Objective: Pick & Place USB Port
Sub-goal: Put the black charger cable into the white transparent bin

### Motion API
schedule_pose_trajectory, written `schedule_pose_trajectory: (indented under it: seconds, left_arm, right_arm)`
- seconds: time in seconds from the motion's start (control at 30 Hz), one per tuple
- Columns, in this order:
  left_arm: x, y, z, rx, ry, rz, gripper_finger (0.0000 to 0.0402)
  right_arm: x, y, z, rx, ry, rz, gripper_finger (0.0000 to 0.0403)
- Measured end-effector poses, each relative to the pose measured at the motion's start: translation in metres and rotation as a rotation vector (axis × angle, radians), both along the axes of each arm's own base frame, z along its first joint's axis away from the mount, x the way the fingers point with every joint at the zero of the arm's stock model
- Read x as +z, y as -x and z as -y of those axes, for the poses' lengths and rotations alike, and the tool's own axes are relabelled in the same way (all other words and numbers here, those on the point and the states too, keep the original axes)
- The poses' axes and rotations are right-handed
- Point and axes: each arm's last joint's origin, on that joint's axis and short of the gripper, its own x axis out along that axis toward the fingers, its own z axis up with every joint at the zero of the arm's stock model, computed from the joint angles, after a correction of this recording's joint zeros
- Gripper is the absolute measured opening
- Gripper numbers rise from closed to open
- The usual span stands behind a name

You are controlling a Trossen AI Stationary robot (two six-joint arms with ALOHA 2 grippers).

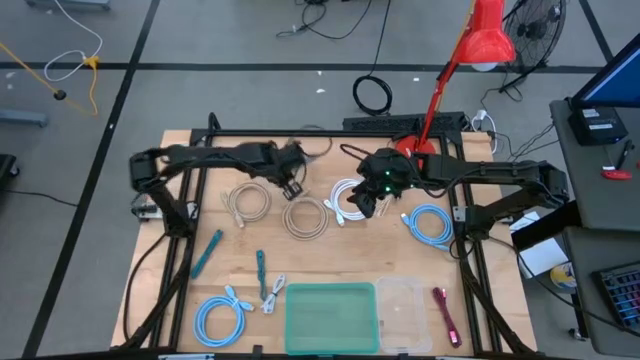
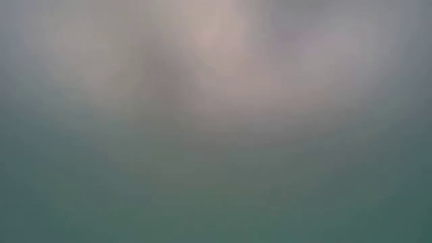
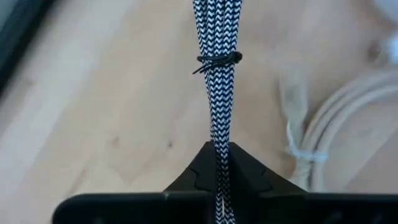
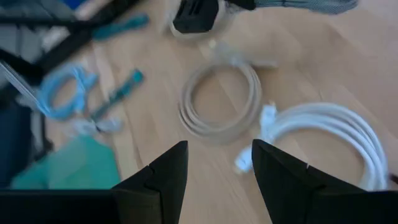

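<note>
A black-and-white braided cable bundle (image 3: 216, 31), bound by a thin black tie (image 3: 217, 59), runs out from my left gripper (image 3: 217, 149), which is shut on it. That gripper (image 1: 292, 187) stands at the far middle of the table, between two beige cable coils (image 1: 248, 200) (image 1: 305, 217). In the right wrist view the bundle (image 4: 298, 5) stretches sideways from it. My right gripper (image 1: 362, 207) hangs open above a white cable coil (image 4: 329, 134), with nothing between its fingers (image 4: 168, 168). The low view shows only blur. My left gripper pinches the braided bundle between its two fingers, on a stretch (image 3: 217, 134) a little short of the black tie. Several strands lie together in the hold. The fingers slant steeply down and the bundle runs straight on from them; its far end is out of frame.
Blue cable coils lie at the right (image 1: 430, 225) and near left (image 1: 222, 315). Two teal cables (image 1: 205, 252) (image 1: 260, 270) lie at the left. A green bin (image 1: 330, 318), a clear box (image 1: 405, 315) and a pink stick (image 1: 445, 315) sit along the near edge.
</note>
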Motion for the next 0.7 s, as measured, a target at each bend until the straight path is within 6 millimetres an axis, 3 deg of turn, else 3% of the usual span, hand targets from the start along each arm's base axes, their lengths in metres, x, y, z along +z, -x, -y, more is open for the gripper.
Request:
schedule_pose_trajectory:
  seconds: [0.2,0.4,0.53,0.7]
  left_arm:
    - [0.077,0.028,0.021,0.101,-0.037,0.354,0.0012]
    - [0.141,0.049,0.055,0.033,-0.077,0.752,0.0012]
    - [0.159,0.049,0.072,-0.05,-0.061,0.907,0.0012]
    - [0.164,0.036,0.09,-0.111,0.003,1.021,0.0012]
  right_arm:
    - [0.02,-0.013,0.0,-0.078,-0.038,0.247,0.0169]
    - [0.04,-0.021,-0.004,-0.187,0.016,0.468,0.0169]
    - [0.054,-0.026,-0.003,-0.226,0.002,0.634,0.0169]
    - [0.068,-0.031,-0.002,-0.224,-0.012,0.836,0.0175]
